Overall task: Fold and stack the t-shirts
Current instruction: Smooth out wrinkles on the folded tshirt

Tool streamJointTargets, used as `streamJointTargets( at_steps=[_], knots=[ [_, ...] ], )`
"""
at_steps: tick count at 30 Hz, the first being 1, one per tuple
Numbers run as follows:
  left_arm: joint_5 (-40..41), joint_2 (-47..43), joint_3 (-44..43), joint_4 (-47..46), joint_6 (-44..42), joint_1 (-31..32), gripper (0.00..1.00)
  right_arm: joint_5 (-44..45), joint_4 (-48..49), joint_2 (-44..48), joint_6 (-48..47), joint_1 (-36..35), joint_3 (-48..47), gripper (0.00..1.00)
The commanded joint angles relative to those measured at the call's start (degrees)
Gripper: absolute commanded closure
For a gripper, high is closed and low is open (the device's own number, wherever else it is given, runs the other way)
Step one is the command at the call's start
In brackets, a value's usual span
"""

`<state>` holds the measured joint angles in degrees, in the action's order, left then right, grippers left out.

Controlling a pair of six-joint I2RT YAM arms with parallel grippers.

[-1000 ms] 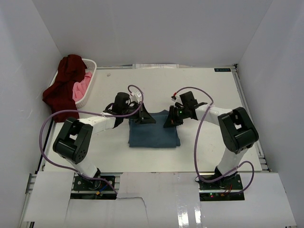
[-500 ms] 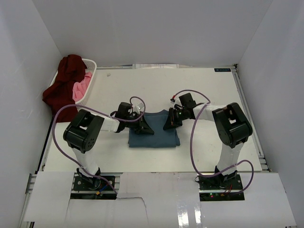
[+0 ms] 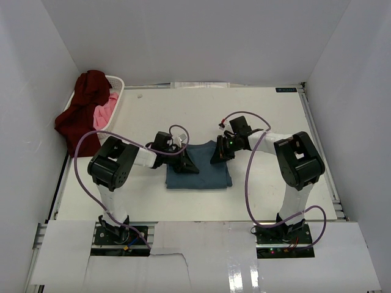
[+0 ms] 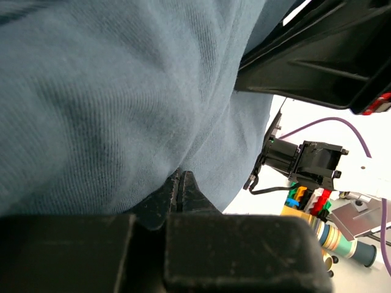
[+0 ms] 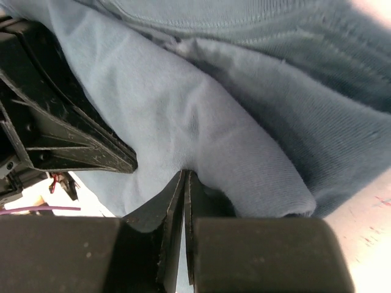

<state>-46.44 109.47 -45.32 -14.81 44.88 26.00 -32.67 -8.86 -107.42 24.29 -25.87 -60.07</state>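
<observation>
The teal-blue t-shirt [image 3: 198, 174] lies folded in a rough rectangle mid-table. My left gripper [image 3: 188, 163] is near its middle, jaws shut with the cloth puckered at the tips in the left wrist view [image 4: 182, 174]. My right gripper [image 3: 219, 155] is right of its middle, in from the edge, jaws shut on a fold of the same cloth in the right wrist view [image 5: 184, 172]. The shirt fills both wrist views [image 4: 122, 91] [image 5: 232, 134]. The dark maroon t-shirt [image 3: 82, 113] hangs over the basket's side. The pink t-shirt [image 3: 107, 113] lies inside it.
The white laundry basket [image 3: 116, 85] stands at the table's far left corner. White walls close in the table on three sides. Purple cables loop above both arms. The table's front edge runs just beyond the arm bases.
The left arm's elbow has swung right and inward, and its gripper has shifted slightly toward the near side on the shirt. The right gripper has barely moved. The shirt's outline stays the same.
</observation>
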Motion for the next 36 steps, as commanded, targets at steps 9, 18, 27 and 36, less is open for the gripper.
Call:
streamJointTargets(
  at_steps=[9, 18, 27, 36],
  knots=[
    [10.8, -15.3, -13.6, 20.8, -5.2, 0.2, 0.84, 1.1, -7.5, 4.5, -3.4, 0.4, -10.8, 0.88],
    [28.7, -24.8, -17.3, 44.1, -9.2, -3.3, 0.67, 4.3, -11.7, 13.1, -5.0, -1.3, -13.0, 0.63],
    [30.3, -34.8, -11.3, 47.1, -10.7, -15.8, 0.67, 11.5, -21.4, 4.7, -7.9, -14.6, -21.6, 0.81],
    [41.1, -36.0, -15.9, 52.2, -15.0, -28.3, 0.68, 23.2, -26.0, -1.3, -6.5, -22.2, -24.0, 0.92]
  ],
)
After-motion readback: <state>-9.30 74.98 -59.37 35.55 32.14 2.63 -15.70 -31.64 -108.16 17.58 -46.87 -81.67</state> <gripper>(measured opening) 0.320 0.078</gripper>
